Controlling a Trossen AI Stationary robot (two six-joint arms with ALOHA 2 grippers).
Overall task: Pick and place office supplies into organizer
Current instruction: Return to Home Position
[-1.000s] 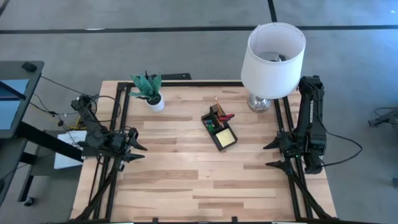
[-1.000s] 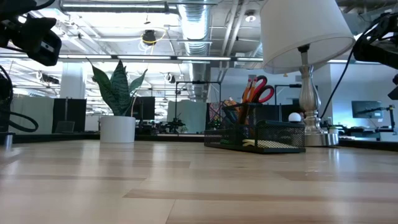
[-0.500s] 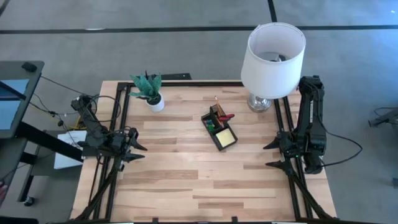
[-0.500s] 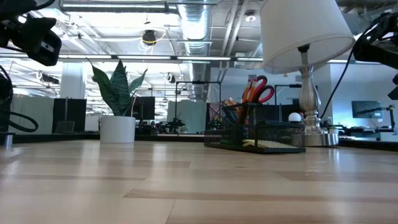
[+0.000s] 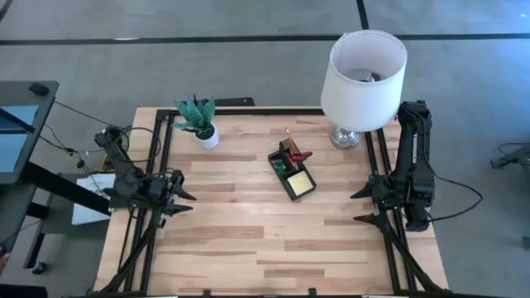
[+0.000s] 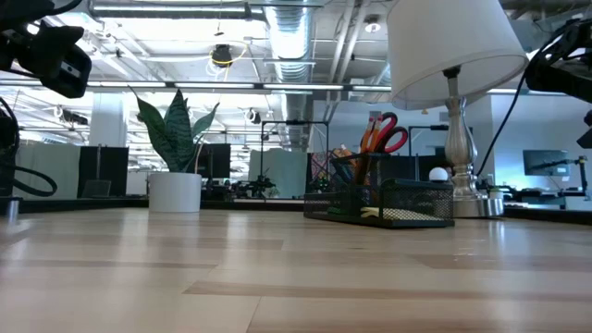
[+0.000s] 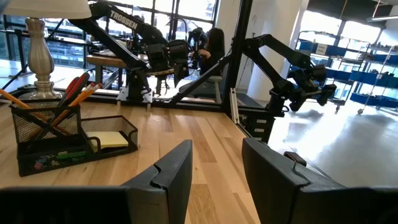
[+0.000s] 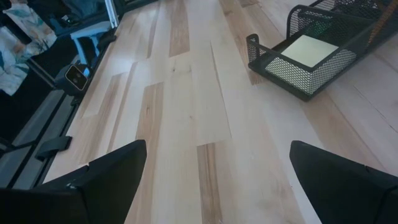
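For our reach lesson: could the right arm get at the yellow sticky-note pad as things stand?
Probably yes: the open right gripper sits at the right edge, only bare table between, and the pad lies uncovered in the organizer.

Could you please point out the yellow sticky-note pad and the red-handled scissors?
Yellow sticky-note pad (image 8: 309, 48): right wrist view, top sheet.
Red-handled scissors (image 5: 301, 155): high view, red handle.

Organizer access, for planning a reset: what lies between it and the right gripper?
Only bare tabletop separates the organizer and the right gripper, per the high and right wrist views.
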